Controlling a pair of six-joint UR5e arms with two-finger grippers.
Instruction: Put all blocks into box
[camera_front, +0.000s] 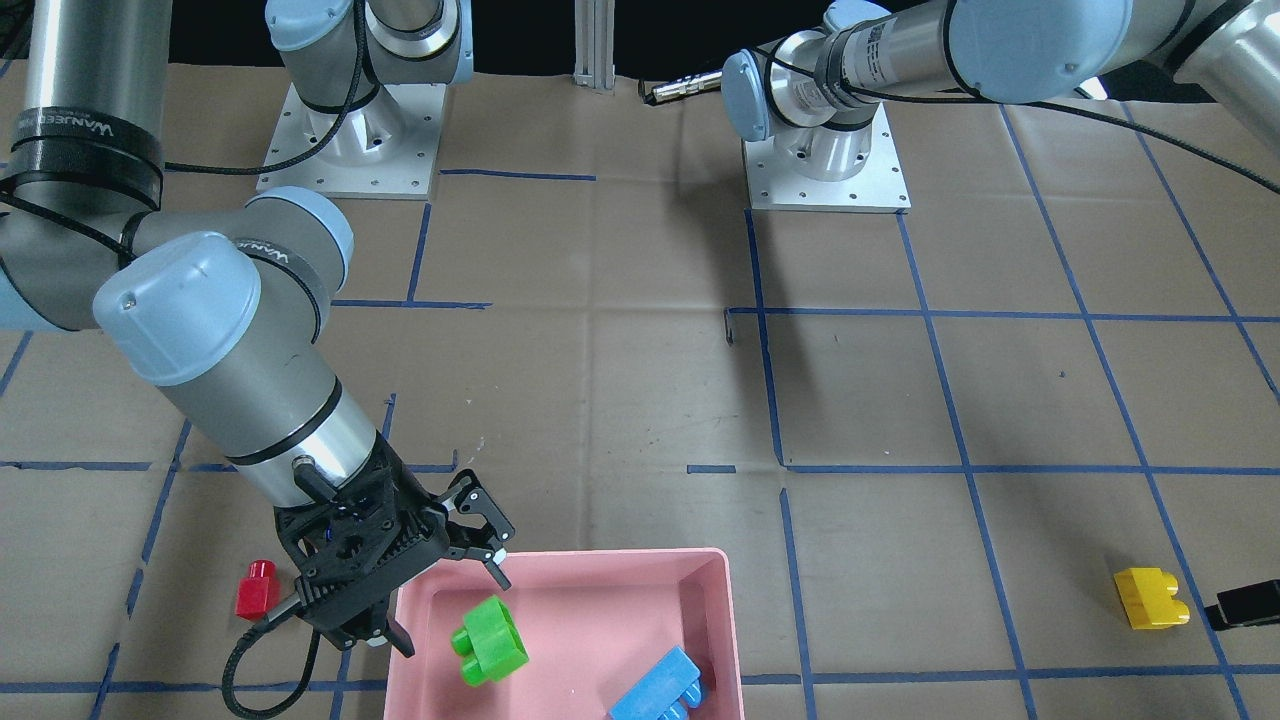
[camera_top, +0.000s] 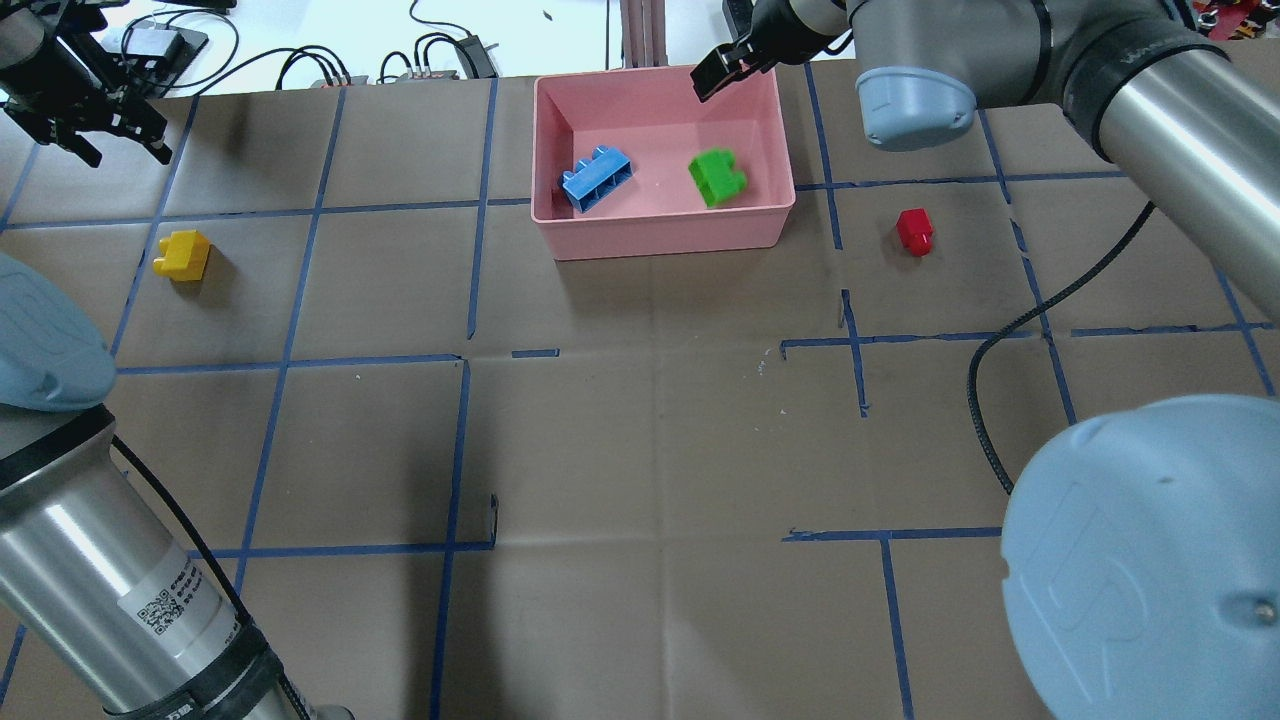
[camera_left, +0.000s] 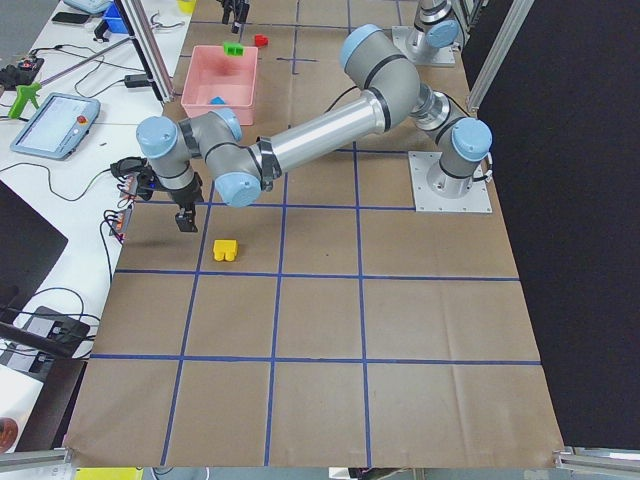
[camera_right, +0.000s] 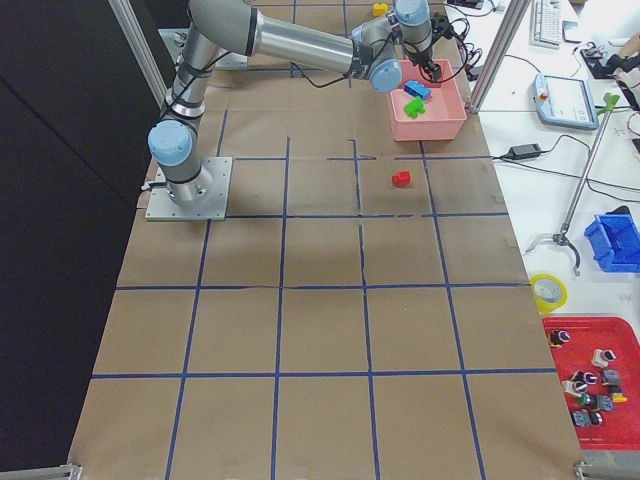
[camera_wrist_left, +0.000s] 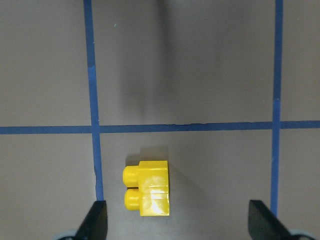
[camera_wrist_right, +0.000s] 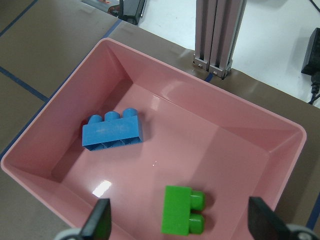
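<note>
Currently two of four blocks are in the box (camera_top: 660, 238): the blue block (camera_top: 597, 178) lies on its side toward the robot's left half of the floor, the green block (camera_top: 717, 177) toward the right half, apart from each other, the blue one against the left-hand wall. Left to do: the red block (camera_top: 914, 230), on the worktop (camera_top: 650, 430) just beyond the box's right-hand wall, not touching it, and the yellow block (camera_top: 182, 253), well apart on the robot's left. Right end effector (camera_front: 448, 608) hangs over the box's right half, fingers spread, holding nothing. Left end effector (camera_wrist_left: 180, 222) is poised above the yellow block, fingers spread wide, the block closer to one fingertip than centred. Room: both loose blocks sit on bare worktop with nothing crowding them; the yellow one lies beside a blue tape line. The box stands at the far worktop edge, with an aluminium post (camera_wrist_right: 220, 37) and cables behind, so approach from the robot's side looks freest. Bare floor remains in the box between and around the two blocks.
</note>
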